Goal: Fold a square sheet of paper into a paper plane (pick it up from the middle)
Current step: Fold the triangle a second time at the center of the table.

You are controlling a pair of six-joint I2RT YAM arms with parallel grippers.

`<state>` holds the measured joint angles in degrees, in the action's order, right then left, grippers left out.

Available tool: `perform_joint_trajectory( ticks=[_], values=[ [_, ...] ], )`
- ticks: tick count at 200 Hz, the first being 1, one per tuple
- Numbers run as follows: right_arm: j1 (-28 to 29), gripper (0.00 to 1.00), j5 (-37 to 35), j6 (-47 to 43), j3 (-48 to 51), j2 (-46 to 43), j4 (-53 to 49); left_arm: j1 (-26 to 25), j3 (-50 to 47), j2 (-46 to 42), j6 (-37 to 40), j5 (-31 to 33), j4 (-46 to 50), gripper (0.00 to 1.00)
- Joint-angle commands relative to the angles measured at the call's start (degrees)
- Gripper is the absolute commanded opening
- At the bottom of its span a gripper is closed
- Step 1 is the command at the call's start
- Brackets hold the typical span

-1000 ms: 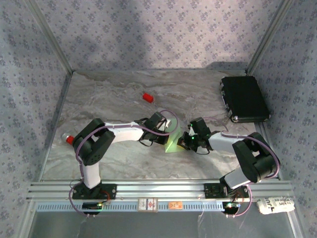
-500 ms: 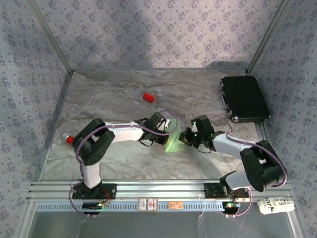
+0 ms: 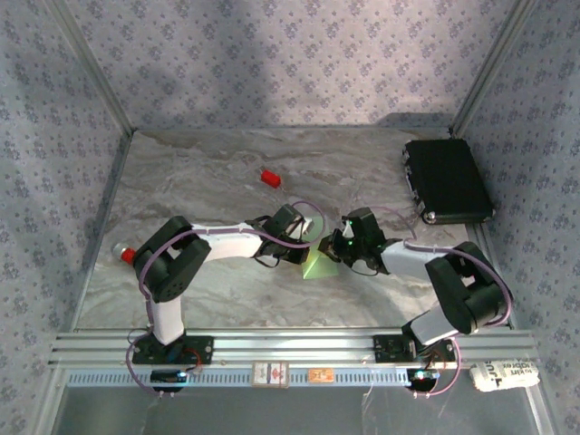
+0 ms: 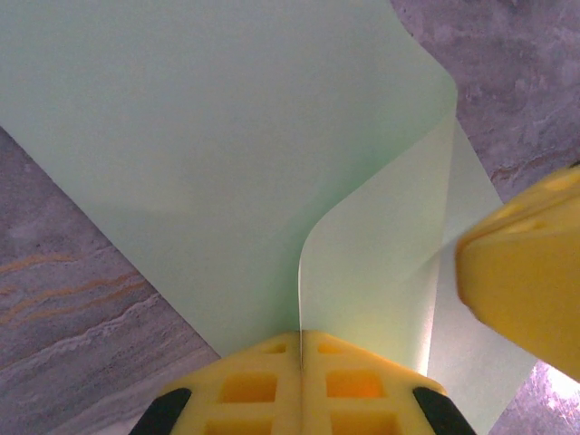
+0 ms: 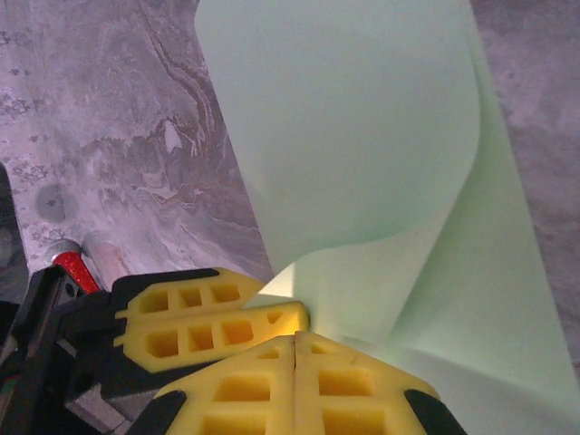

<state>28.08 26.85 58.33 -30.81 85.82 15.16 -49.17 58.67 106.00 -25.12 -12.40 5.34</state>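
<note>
Overhead and wrist views of a marbled surface (image 3: 208, 181), where I am working on a pale-green paper (image 3: 319, 265) lying in the middle, between my two arms. My left gripper (image 4: 300, 337) is pinching an edge of the paper, clamped flat with the sheet running into its seam. My right gripper (image 5: 295, 344) is gripping the paper the same way from the other side, closed tight just beside the left one. The two are almost touching.

The paper is curling over itself. One layer is lying low and another is arching above it in a soft roll, with no sharp crease showing at the bend. I am judging this to be a fold in the making.

To do it well, I should be moving both grippers at one pace, so the sheet is neither stretching nor buckling between them. I should be bringing the raised edge down square onto the layer beneath, and flattening the roll only once the edges are matching. Paper this thin is likely to tear or skew if one side pulls ahead.

From above, the paper is showing as a wedge — broad end toward the near edge of the surface, narrowing toward the grippers. Its long axis is running roughly near to far. No finished nose is visible, so I cannot tell which end is becoming the point.
</note>
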Motion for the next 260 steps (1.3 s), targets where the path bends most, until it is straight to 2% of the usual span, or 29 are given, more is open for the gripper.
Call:
perform_joint_trajectory(
  ticks=[1, 57, 96, 173, 221, 260],
  values=[
    [0.31, 0.0, 1.19, 1.45, -1.36, 1.27, 2.69, 0.13, -0.76, 1.49, -0.28, -0.58, 0.88, 0.0],
    [0.83, 0.0, 2.61, 2.23, -1.67, 4.19, 5.43, 0.16, -0.76, 1.35, -0.01, -0.43, 1.16, 0.0],
    [0.71, 0.0, 1.58, 1.24, -1.7, 4.76, 3.47, 0.12, -0.76, 1.5, -0.01, -0.6, 1.16, 0.0],
    [0.08, 0.0, 0.77, 1.75, 4.4, 6.98, 5.86, 0.2, -0.49, 1.67, 0.25, -0.62, 1.75, 0.0],
    [-0.5, 0.0, 0.15, -0.1, 0.02, 2.58, 0.77, 0.21, -0.47, 1.67, 0.42, -0.6, 2.24, 0.0],
    [-1.83, 0.0, 0.28, -1.11, -2.5, 5.36, 0.08, 0.2, -0.49, 1.67, 0.52, -0.56, 2.48, 0.0]
  ],
)
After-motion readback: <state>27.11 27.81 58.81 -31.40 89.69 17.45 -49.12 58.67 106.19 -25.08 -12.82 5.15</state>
